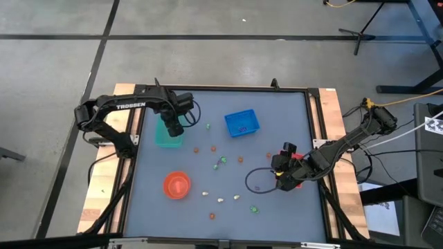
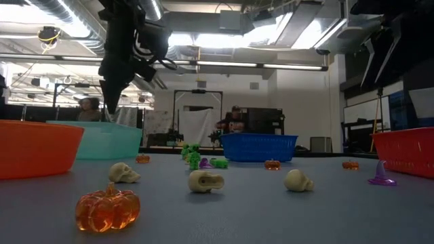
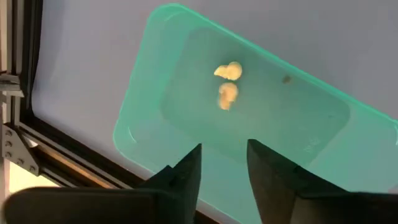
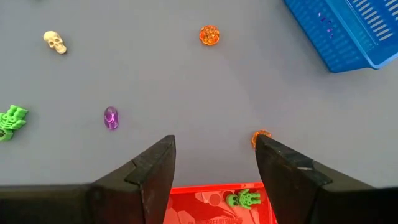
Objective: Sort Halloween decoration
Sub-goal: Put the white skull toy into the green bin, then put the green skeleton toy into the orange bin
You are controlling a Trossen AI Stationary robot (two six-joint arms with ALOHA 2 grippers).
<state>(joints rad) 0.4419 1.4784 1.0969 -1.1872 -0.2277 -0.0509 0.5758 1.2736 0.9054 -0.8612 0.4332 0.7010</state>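
Left wrist view: my left gripper (image 3: 224,163) hangs over the teal tray (image 3: 155,93), jaws narrowly open and empty, two cream skulls (image 3: 227,83) inside — drop looks done; right gripper (image 4: 214,163) part open over the red tray (image 4: 205,199); next I'd fetch another skull (image 1: 221,200).

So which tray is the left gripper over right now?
The teal tray, at the table's left side. The open left gripper hangs above it, and two cream trinkets lie inside. The blue tray and red tray sit elsewhere.

Worktop (image 1: 228,200): grey-blue surface, wood-edged.
Teal tray (image 1: 168,136): rectangular, left side.
Blue tray (image 1: 241,123): rectangular, basket-walled, far centre.
Red tray (image 4: 224,202): right side.
Orange bowl (image 1: 176,185): round, near left.
Room beyond: two people (image 2: 235,119), seated, distant.
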